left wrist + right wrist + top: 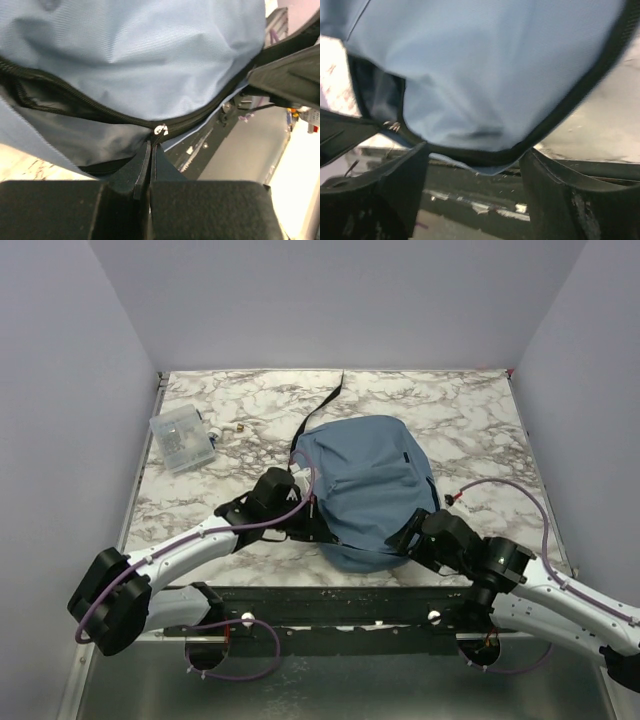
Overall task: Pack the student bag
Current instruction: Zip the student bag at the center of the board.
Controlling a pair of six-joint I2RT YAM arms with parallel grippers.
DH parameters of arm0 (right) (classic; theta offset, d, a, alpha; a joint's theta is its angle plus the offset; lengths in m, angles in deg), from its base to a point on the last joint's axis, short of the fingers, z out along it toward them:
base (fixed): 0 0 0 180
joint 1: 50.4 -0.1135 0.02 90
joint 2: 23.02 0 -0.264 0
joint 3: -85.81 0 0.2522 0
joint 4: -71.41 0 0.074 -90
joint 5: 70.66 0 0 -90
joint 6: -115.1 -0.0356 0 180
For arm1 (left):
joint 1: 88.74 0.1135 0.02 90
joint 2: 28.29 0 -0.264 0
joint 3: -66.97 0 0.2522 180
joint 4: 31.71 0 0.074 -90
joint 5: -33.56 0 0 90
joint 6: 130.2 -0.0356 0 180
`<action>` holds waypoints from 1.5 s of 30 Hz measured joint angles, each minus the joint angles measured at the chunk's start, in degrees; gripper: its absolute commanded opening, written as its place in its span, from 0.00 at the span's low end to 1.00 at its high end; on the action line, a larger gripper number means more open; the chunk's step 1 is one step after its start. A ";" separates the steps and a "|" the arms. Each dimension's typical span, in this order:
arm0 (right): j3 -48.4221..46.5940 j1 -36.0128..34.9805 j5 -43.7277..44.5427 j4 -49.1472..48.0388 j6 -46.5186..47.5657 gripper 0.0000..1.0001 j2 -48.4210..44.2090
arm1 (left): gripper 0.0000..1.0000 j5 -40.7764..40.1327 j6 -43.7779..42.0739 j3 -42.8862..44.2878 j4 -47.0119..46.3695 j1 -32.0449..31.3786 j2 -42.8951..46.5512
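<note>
The fingers of my left gripper (150, 150) are clenched flat together with only a hairline seam between them. Their tips sit just under the small silver slider (161, 129) of a black zipper (100, 111); whether a pull tab is nipped between them I cannot tell. Left of the slider the zipper gapes over dark lining, and right of it the teeth run closed along the curve of the dusty-blue fabric. My right gripper (475, 150) is released, its two fingers spread wide. A black-edged fold of the same blue fabric sags into the gap between them, though that view is too blurred to show whether either finger touches it. Both wrists are up against the student bag (370, 480). It lies humped on the marble table (250, 390), a little right of centre, with its near rim just short of the front edge. From above, my left gripper is at the bag's left flank and my right gripper at its near right corner. A black strap (325, 405) trails from the bag's far side toward the back of the table. Well apart from the bag, near the far left corner, sits a clear plastic box (182, 438). Just beside it is a small white object (228, 432) that I cannot make out. Purple cables (500, 485) loop along both of my arms.
</note>
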 measured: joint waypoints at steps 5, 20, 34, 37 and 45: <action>-0.26 0.02 -11.98 -5.90 1.38 0.94 4.04 | 0.00 4.15 0.20 1.66 -0.55 -0.57 -1.01; -17.05 -4.24 -28.26 -11.96 33.24 0.92 15.04 | 0.00 5.70 1.18 2.43 -2.21 -1.36 -4.39; -10.01 -4.22 -29.81 -26.01 72.19 0.83 15.93 | 0.00 5.81 2.49 1.05 -2.49 -0.04 -3.02; -8.74 -4.22 -31.58 -27.30 77.02 0.75 19.69 | 0.00 5.81 2.97 0.48 -2.64 0.09 -2.82; -5.68 -4.22 -36.09 -32.44 85.24 0.46 26.69 | 0.00 5.88 3.89 -0.22 -3.04 0.85 -1.90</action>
